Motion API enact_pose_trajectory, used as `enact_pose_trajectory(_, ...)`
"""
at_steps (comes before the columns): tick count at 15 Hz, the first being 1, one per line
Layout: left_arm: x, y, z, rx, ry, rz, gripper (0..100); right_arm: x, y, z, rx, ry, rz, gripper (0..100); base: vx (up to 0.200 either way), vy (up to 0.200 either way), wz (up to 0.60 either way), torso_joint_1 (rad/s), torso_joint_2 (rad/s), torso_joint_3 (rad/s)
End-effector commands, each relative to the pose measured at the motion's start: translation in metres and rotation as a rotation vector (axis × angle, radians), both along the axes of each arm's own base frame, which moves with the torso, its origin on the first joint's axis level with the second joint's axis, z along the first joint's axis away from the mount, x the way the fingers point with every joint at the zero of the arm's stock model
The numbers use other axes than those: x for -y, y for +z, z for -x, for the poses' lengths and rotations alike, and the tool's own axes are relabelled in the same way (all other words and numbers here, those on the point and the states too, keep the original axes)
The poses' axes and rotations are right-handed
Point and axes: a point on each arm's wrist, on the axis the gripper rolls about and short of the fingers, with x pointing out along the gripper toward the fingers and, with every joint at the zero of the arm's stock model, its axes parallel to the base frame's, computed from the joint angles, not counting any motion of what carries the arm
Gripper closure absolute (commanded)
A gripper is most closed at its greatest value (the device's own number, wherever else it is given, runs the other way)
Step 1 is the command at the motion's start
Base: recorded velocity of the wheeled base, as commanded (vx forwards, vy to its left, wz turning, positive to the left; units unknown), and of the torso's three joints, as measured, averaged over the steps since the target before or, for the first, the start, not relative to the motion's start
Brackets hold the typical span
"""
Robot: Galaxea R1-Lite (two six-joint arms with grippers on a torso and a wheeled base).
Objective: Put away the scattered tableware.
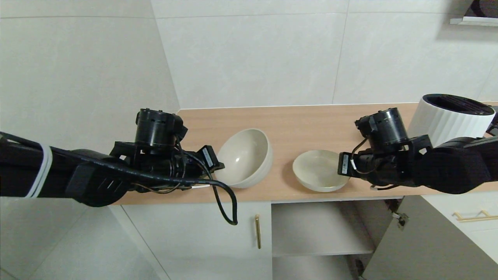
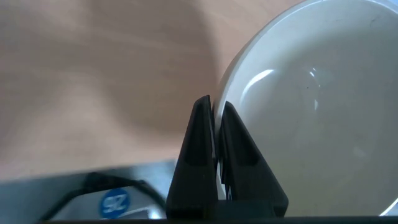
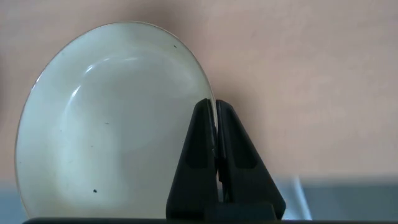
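Fingers [image 2: 200, 146] of the left gripper [image 2: 216, 109] were clamped on the rim of the deep bowl [image 1: 249, 155], one finger inside the wall and one outside. The right gripper [image 3: 216, 112] pinched the rim of the shallow bowl [image 1: 317, 169] in the same way. Both bowls sat near the front edge of the wooden worktop [image 1: 303, 120]. The deep bowl was tilted with its opening toward the left arm, and the shallow bowl was roughly level.

Both bowls were cream, smooth and glossy, probably glazed ceramic. As such they would be rigid, breakable, fairly heavy and slippery under a rim pinch. The rim appeared to be the only practical grip point.

A ribbed white container [image 1: 447, 116] stood at the worktop's right end. An open cabinet shelf [image 1: 315, 229] lay below the front edge.
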Motion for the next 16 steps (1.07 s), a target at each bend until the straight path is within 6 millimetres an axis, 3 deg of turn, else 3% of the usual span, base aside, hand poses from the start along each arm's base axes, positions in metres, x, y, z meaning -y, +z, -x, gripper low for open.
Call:
enact_pose_trajectory(1,-0.008,0.011,0.021,0.038,-0.012,-0.026,100,0.018,0.036,0.041,-0.002,0.087,-0.06,100,0.0,0.0,0.0,0.0,0.0,0.0)
enact_pose_trajectory(4,-0.021,0.022,0.055,0.113,-0.068,-0.103,100,0.034,0.053,0.078,-0.083,0.181,-0.096,100,0.0,0.0,0.0,0.0,0.0,0.0)
enact_pose_trajectory(7,-0.021,0.031,0.087,0.104,-0.165,-0.187,100,0.041,0.03,0.095,-0.135,0.218,-0.029,100,0.0,0.0,0.0,0.0,0.0,0.0)
enact_pose_trajectory(10,-0.014,0.027,0.106,0.037,-0.265,-0.259,100,0.039,0.015,0.1,-0.144,0.258,0.017,100,0.0,0.0,0.0,0.0,0.0,0.0)
enact_pose_trajectory(16,-0.007,0.014,0.118,-0.043,-0.381,-0.366,100,0.036,0.008,0.104,-0.159,0.278,0.027,100,0.0,0.0,0.0,0.0,0.0,0.0)
